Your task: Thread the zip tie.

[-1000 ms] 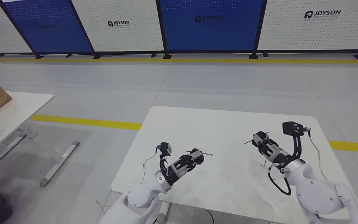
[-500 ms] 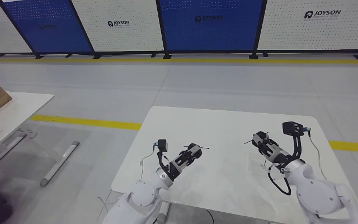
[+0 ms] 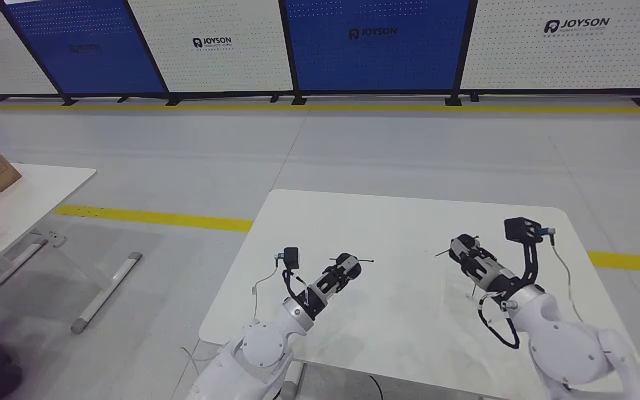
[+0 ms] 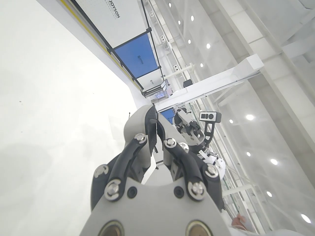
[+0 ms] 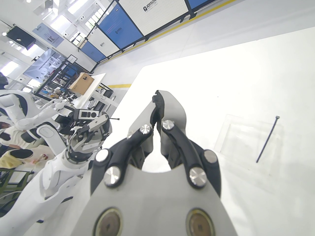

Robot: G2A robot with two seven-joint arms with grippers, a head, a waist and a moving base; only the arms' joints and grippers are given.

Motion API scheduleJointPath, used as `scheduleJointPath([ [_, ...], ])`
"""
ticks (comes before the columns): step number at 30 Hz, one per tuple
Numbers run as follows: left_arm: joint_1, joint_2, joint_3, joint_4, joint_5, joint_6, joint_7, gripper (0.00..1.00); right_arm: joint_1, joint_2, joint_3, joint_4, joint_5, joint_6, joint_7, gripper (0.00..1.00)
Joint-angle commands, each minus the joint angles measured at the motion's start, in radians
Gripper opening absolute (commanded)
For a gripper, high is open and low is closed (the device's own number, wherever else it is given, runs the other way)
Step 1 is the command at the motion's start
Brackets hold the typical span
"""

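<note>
Held a zip tie (image 3: 366, 262) pinched in the left gripper (image 3: 350, 264) above the near left of the table (image 3: 400, 215), tip pointing right. Pinched a second tie (image 3: 441, 253) in the right gripper (image 3: 456, 245), well apart. Saw a third tie (image 5: 267, 140) flat nearby.

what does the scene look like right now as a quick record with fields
left tool: shut on a thin black plastic zip tie, its end poking out toward the other arm
right tool: shut on a thin black zip tie, its end poking out toward the left arm
spare: third thin black zip tie lying on a clear flat plastic sheet
surface: white rectangular table
threading: not yet begun, tools apart
</note>
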State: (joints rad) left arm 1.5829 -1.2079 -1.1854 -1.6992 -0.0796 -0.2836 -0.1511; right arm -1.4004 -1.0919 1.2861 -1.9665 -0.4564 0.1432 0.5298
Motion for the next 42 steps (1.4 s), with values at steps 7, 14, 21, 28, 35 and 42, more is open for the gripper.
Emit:
scheduleJointPath([
  [7,0.000,0.000,0.000,0.000,0.000,0.000,0.000,0.00,0.045,-0.031,-0.204,0.006,-0.204,0.058,-0.157,0.00],
  [14,0.000,0.000,0.000,0.000,0.000,0.000,0.000,0.00,0.085,-0.048,-0.278,0.063,-0.208,0.081,-0.145,0.00],
  [21,0.000,0.000,0.000,0.000,0.000,0.000,0.000,0.00,0.085,-0.048,-0.278,0.063,-0.208,0.081,-0.145,0.00],
  [28,0.000,0.000,0.000,0.000,0.000,0.000,0.000,0.00,0.041,-0.056,-0.271,0.103,-0.125,-0.060,-0.260,0.00],
  [35,0.000,0.000,0.000,0.000,0.000,0.000,0.000,0.00,0.020,-0.079,-0.308,0.153,-0.065,-0.144,-0.446,0.00],
  [42,0.000,0.000,0.000,0.000,0.000,0.000,0.000,0.00,0.020,-0.080,-0.311,0.155,-0.062,-0.144,-0.452,0.00],
])
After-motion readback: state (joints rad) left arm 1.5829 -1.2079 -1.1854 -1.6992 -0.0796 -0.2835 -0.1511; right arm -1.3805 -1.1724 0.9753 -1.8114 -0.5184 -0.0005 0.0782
